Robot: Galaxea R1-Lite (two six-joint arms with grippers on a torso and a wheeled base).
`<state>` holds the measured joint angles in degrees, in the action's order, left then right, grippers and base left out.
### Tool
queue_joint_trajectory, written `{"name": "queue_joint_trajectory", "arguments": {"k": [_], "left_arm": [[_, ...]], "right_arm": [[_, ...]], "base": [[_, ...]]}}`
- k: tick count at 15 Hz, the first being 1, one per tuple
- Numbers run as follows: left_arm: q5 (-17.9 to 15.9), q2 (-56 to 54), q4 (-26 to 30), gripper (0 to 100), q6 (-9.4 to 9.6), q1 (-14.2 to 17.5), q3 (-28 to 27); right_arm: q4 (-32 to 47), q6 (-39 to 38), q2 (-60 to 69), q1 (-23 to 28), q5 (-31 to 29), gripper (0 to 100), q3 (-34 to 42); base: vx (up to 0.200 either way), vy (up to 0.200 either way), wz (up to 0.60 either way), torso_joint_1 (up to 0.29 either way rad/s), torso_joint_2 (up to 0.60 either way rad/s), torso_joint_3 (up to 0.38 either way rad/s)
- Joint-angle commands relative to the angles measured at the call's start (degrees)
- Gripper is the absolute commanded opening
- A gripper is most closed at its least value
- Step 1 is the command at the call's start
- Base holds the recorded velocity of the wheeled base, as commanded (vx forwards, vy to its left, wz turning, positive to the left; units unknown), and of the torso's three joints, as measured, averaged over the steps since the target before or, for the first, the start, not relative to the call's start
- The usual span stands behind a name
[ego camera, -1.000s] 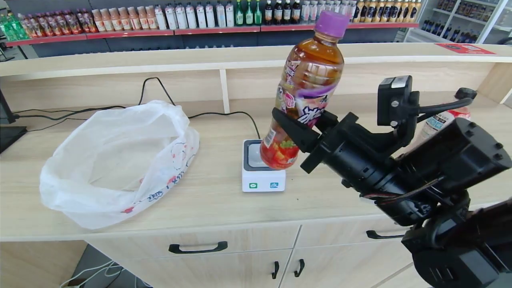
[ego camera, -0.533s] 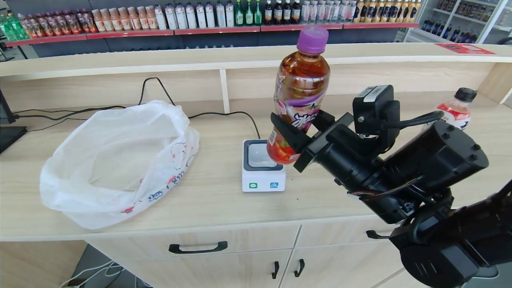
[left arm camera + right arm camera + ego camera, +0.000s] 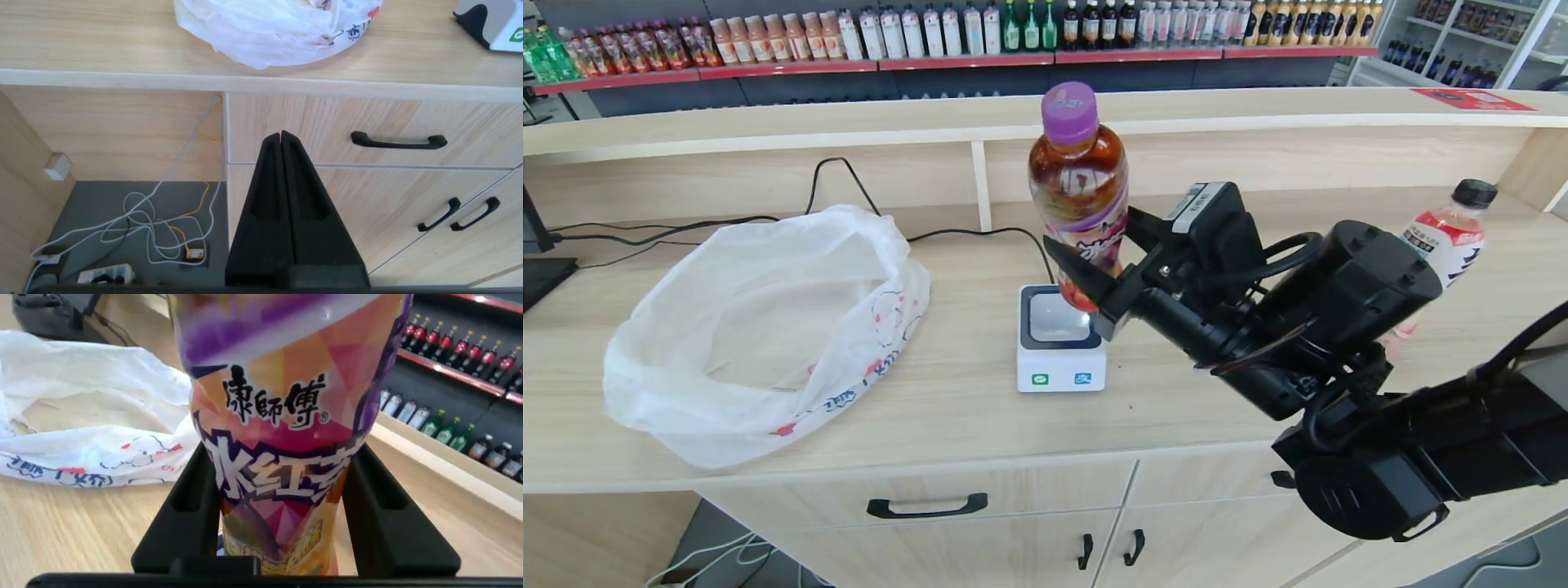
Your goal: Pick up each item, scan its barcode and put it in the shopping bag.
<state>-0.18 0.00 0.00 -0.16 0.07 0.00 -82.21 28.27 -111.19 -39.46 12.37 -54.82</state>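
Amber tea in a clear plastic bottle with a purple cap (image 3: 1078,175) stands nearly upright, cap up and long axis vertical. The right gripper (image 3: 1098,241) pinches its labelled waist between two black fingers. The bottle's base hangs just above the far edge of the white square barcode scanner (image 3: 1054,347). A crumpled white plastic shopping bag (image 3: 670,384) lies open on the counter to the scanner's left. The left gripper (image 3: 282,163), fingers pressed together, hangs low before the drawers, so the right arm is nearer.

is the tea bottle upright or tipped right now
Upright: the purple-capped amber tea bottle stands cap up in the right pincer, above the white square scanner.
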Motion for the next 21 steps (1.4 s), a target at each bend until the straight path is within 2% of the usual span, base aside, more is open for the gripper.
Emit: {"name": "queue_joint_trajectory", "arguments": {"k": [1, 4, 7, 13, 21], "left_arm": [[0.01, 0.0, 0.0, 0, -0.02, 0.01, 0.0], [0.01, 0.0, 0.0, 0, -0.02, 0.01, 0.0], [0.01, 0.0, 0.0, 0, -0.02, 0.01, 0.0], [0.01, 0.0, 0.09, 0, -0.02, 0.01, 0.0], [0.01, 0.0, 0.0, 0, -0.02, 0.01, 0.0]], "right_arm": [[1.35, 1.79, -0.25, 0.17, 1.69, 0, -1.6], [1.97, 5.57, -0.17, 1.49, 5.56, 0, -2.13], [1.97, 8.38, -1.66, 2.9, 14.43, 0, -2.13], [1.62, 14.53, -2.8, 5.97, 23.22, 0, -1.78], [1.79, 20.42, -3.51, 6.94, 27.0, 0, -4.68]], "base": [[0.0, 0.0, 0.0, 0.0, 0.0, 0.0], [0.0, 0.0, 0.0, 0.0, 0.0, 0.0], [0.0, 0.0, 0.0, 0.0, 0.0, 0.0], [0.0, 0.0, 0.0, 0.0, 0.0, 0.0], [0.0, 0.0, 0.0, 0.0, 0.0, 0.0]]}}
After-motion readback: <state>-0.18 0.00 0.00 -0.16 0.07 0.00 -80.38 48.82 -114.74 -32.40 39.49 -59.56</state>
